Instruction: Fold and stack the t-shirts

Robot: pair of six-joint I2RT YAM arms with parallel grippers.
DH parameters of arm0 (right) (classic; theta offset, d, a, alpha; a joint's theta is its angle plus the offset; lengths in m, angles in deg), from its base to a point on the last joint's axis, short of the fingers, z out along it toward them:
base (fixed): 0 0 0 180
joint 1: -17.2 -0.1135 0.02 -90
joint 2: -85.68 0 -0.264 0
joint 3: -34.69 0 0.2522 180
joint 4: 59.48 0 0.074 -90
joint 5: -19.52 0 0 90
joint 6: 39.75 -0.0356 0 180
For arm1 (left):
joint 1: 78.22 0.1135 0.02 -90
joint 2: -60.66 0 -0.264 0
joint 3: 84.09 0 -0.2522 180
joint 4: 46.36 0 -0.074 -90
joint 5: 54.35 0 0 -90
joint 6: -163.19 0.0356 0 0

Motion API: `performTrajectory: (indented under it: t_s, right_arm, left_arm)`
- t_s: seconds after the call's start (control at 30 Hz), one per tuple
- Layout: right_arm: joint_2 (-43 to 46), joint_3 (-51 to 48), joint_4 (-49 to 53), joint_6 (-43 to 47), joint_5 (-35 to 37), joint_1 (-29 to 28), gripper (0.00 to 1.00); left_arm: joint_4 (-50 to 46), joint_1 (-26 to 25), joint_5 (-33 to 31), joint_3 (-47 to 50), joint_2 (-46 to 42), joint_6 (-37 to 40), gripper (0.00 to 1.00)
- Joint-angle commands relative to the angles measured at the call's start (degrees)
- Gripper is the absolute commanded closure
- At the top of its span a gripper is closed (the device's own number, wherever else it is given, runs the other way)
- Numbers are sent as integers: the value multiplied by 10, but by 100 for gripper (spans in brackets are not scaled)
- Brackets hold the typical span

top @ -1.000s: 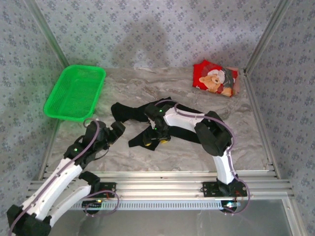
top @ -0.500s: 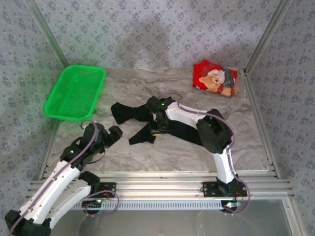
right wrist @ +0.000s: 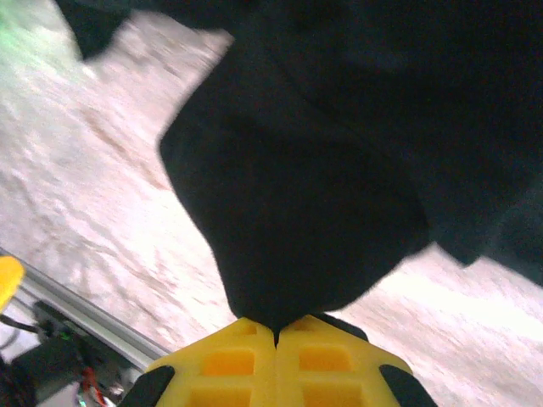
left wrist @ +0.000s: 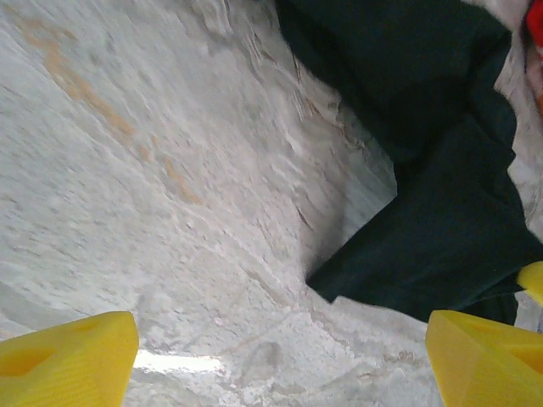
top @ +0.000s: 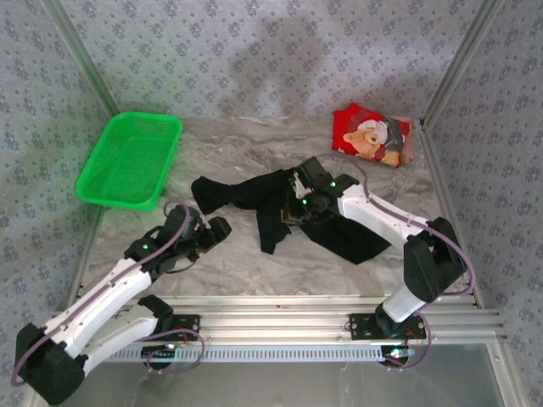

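Observation:
The black t-shirt (top: 246, 191) lies crumpled across the middle of the table, and part of it is lifted. My right gripper (top: 291, 214) is shut on a fold of it, with a flap hanging below. In the right wrist view the black cloth (right wrist: 314, 170) runs straight into the closed yellow jaws of the right gripper (right wrist: 276, 332). My left gripper (top: 217, 231) stands open over bare table, just left of the shirt. In its wrist view the left gripper (left wrist: 280, 360) holds nothing, and a black shirt corner (left wrist: 441, 237) lies ahead to the right. The red teddy-bear t-shirt (top: 371, 136) sits folded at the back right.
A green mesh basket (top: 129, 159) stands at the back left. The marble-patterned table (top: 229, 263) shows bare between the arms. Metal frame posts and patterned walls close in the sides, and an aluminium rail (top: 280, 315) runs along the near edge.
My right gripper shut on the black shirt, then pulled it up and to the right, stretching the arm out. My left gripper shifted right, toward the shirt, still open.

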Motion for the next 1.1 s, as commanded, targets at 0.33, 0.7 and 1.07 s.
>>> performTrajectory:
  t_s: [0.33, 0.7, 1.07]
  right_arm:
    - [88, -180, 2, -41, 10, 126, 100]
    - [117, -113, -77, -67, -151, 143, 100]
    - [2, 133, -106, -122, -255, 35, 100]
  left_arm:
    - [122, -111, 71, -88, 255, -63, 14]
    - [193, -102, 57, -98, 259, -91, 13]
    - [20, 62, 15, -97, 54, -13, 11]
